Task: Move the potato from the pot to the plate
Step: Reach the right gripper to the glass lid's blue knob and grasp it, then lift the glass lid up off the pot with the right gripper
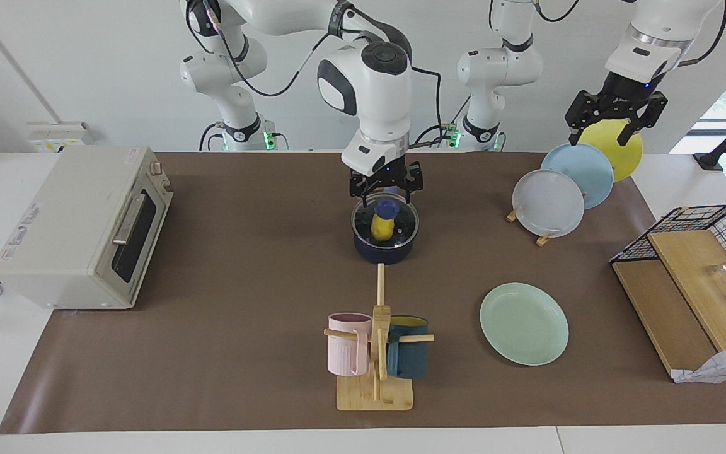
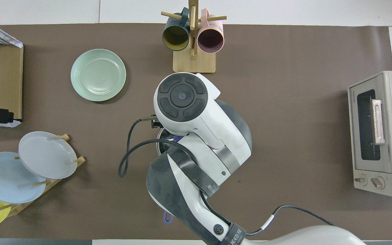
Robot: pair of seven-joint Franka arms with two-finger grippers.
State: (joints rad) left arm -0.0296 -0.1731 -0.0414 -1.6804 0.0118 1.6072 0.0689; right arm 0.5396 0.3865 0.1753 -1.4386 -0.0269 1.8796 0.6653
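**Right gripper over the lidded pot**

The toaster oven (image 1: 79,230) fills the left of the facing frame; the right arm (image 1: 372,82) drops from the upper centre; the plate (image 1: 524,323) lies bare at lower right of centre; the pot (image 1: 386,236) sits mid-frame under a glass lid (image 1: 401,222), the potato (image 1: 381,228) inside it; the right gripper (image 1: 385,194) hangs just above the lid's blue knob (image 1: 387,207), fingers spread wide, holding nothing; the left gripper (image 1: 615,123) waits at upper right over the yellow plate (image 1: 628,148), likewise open and empty.
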